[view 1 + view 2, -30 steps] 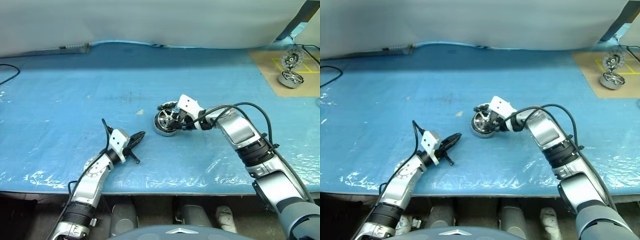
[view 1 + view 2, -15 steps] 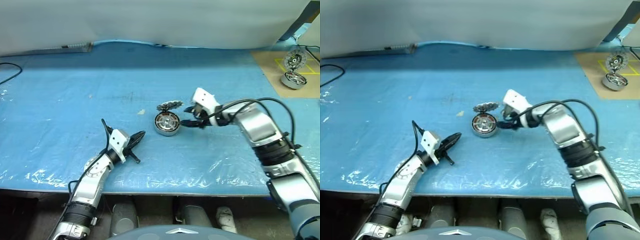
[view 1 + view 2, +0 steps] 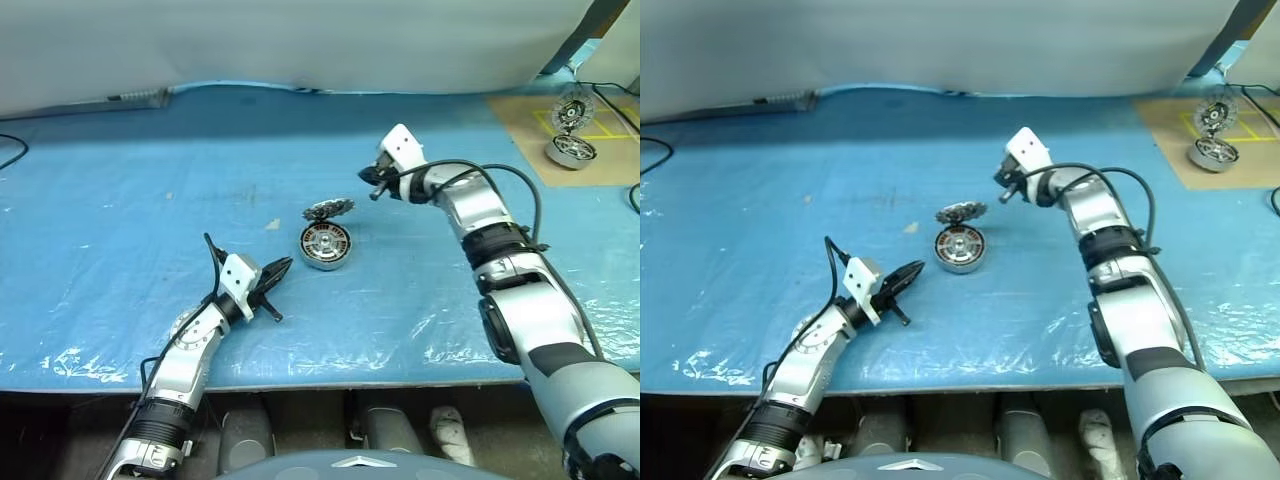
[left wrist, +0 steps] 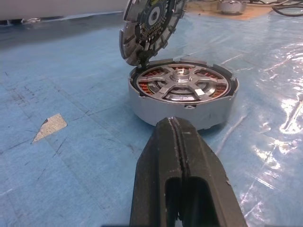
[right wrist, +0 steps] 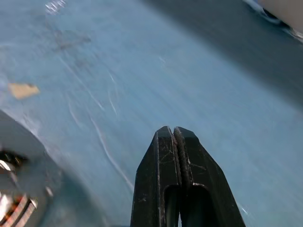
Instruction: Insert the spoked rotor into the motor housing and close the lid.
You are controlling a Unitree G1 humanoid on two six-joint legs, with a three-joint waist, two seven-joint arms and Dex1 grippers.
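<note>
The motor housing (image 3: 325,246) sits mid-tabletop (image 3: 120,180) with the spoked rotor (image 4: 182,82) already seated inside and the lid (image 3: 327,209) standing up on its hinge at the far rim — closing is what's left. The right end effector (image 3: 372,185), clenched and empty, hangs above and beyond the lid; the left end effector (image 3: 281,269), also clenched, lies nearer, just short of the housing.

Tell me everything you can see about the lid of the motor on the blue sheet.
The lid is a round silvery-grey disc with a notched rim and a dark, printed inner face. It stands open, nearly upright, joined at its lower edge to the far rim of the motor housing, where the spoked rotor already sits. Neither claw touches it.
</note>
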